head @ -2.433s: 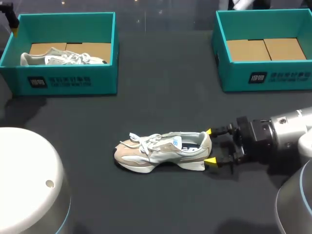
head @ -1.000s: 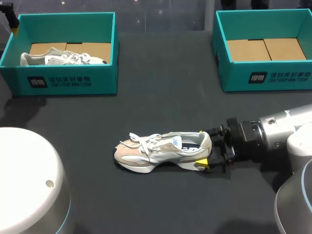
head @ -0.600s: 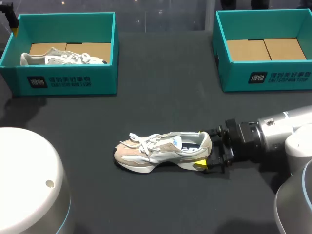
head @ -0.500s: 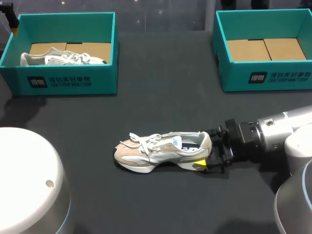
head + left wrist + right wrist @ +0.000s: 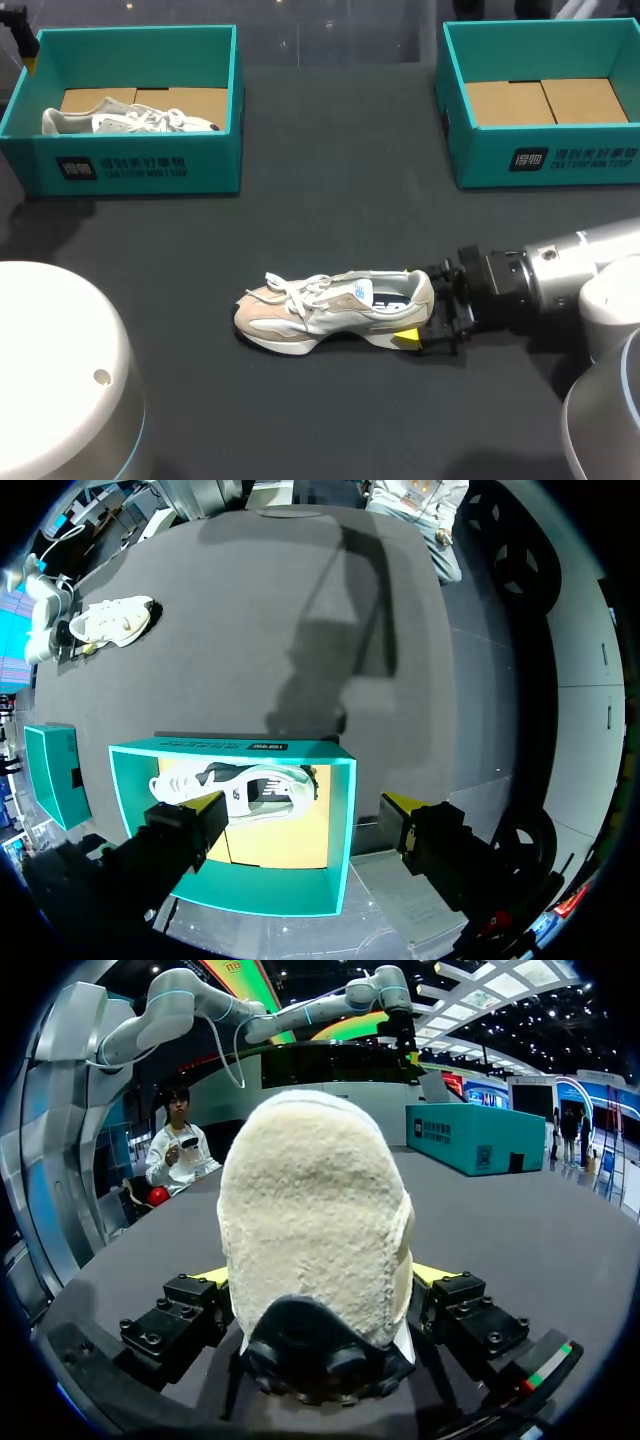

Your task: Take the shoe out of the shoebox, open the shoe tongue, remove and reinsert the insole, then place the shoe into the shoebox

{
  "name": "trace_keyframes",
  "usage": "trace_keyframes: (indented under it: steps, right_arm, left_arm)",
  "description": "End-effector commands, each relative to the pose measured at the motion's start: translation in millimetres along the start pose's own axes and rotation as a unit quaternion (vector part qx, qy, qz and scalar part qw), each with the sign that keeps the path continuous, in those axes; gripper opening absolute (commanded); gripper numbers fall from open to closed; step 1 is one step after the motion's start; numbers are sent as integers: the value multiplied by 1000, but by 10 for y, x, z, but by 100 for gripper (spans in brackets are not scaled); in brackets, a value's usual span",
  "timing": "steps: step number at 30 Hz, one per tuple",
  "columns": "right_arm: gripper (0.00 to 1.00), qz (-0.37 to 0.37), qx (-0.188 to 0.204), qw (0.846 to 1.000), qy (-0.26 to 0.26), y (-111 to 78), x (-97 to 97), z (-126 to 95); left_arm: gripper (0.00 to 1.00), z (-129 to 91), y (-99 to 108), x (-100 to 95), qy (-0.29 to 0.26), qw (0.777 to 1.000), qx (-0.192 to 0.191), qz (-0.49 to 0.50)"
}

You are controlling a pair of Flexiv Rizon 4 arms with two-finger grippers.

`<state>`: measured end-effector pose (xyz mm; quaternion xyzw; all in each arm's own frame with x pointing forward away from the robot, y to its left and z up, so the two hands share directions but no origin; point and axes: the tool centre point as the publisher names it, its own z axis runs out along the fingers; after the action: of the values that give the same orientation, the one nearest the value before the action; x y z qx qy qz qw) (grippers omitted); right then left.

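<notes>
Between the right jaws, the shoe (image 5: 320, 306) is pinched by its heel (image 5: 315, 1220), sole flat on the desk (image 5: 330, 200).
Probably steadying it for tongue-opening; next the left jaws, spread wide above a far-off shoebox (image 5: 270, 898), should reach the laces (image 5: 290, 290).

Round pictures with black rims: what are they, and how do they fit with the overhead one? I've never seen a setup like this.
This is a robot with two arms at a dark table. The overhead picture comes from a fixed camera above and behind the robot. Each round picture comes from a camera on one arm's wrist, looking out along its two yellow-tipped fingers. A pale shoe lies in the middle of the table, with two teal boxes at the far side. The left box holds a second shoe, and the right box holds only cardboard. The right gripper grips the pale shoe by its heel, which fills that arm's wrist picture. The left gripper hangs open above the left box and holds nothing.
</notes>
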<state>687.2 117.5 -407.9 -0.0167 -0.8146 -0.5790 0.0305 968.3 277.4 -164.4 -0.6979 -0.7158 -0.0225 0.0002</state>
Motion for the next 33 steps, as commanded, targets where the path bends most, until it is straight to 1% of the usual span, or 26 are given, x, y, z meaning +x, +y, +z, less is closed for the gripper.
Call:
trace_keyframes:
  steps: [1, 21, 22, 23, 24, 25, 26, 33]
  right_arm:
    - [100, -1, 1, 1000, -2, -1, 8, 28]
    - [100, -3, 0, 1000, -2, 6, 0, 68]
    - [87, -3, 0, 1000, -2, 5, -1, 68]
    - [48, -3, 0, 1000, -3, 5, -2, 69]
    - [34, -4, -1, 1000, -4, 4, -3, 69]
    - [8, -4, -1, 1000, -4, 2, -6, 65]
    - [0, -4, -2, 1000, -5, 1, -7, 63]
    - [0, -4, 1, 1000, -5, -4, -17, 62]
  left_arm:
    - [100, -5, -10, 3, 1, 1000, -1, 0]
    - [100, -5, -10, 3, 1, 1000, -1, 0]
    - [100, -5, -10, 3, 1, 1000, -1, 0]
    - [100, -5, -10, 3, 1, 1000, -1, 0]
    - [100, -5, -10, 3, 1, 1000, -1, 0]
    - [100, -5, -10, 3, 1, 1000, -1, 0]
    - [100, -5, -10, 3, 1, 1000, -1, 0]
    - [100, -5, -10, 3, 1, 1000, -1, 0]
